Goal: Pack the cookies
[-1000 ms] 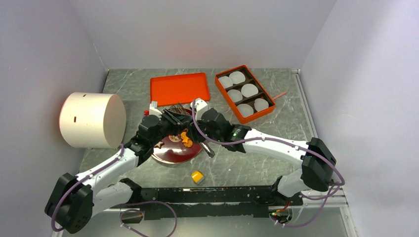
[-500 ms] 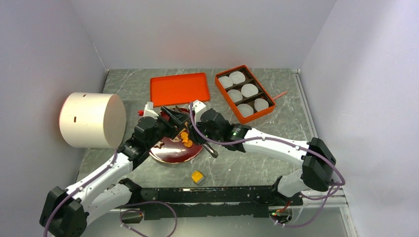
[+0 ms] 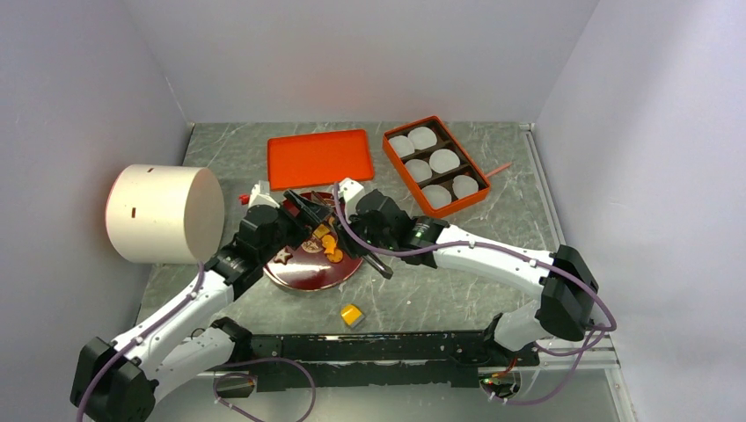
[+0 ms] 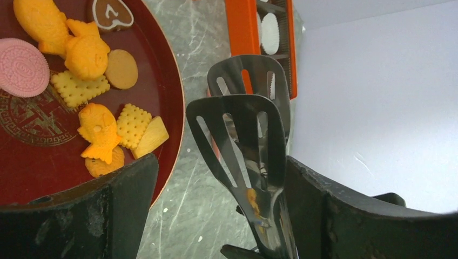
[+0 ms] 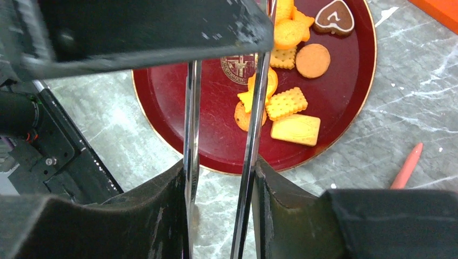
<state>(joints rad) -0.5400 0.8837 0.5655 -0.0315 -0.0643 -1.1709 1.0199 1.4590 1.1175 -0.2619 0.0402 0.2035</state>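
Since a second ago the left gripper (image 4: 216,178) has drawn back toward 10 o'clock; its jaws stand wide around the heads of the tongs (image 4: 243,124). The right gripper (image 5: 219,183) clamps the tongs' arms. The cookies (image 3: 325,243) lie on the red plate (image 3: 303,280), mostly toward its 1 o'clock side, mid-worktop (image 3: 440,290).

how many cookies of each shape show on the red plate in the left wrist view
fish: 3
round: 3
square: 2
heart: 1
rectangle: 1
total: 10
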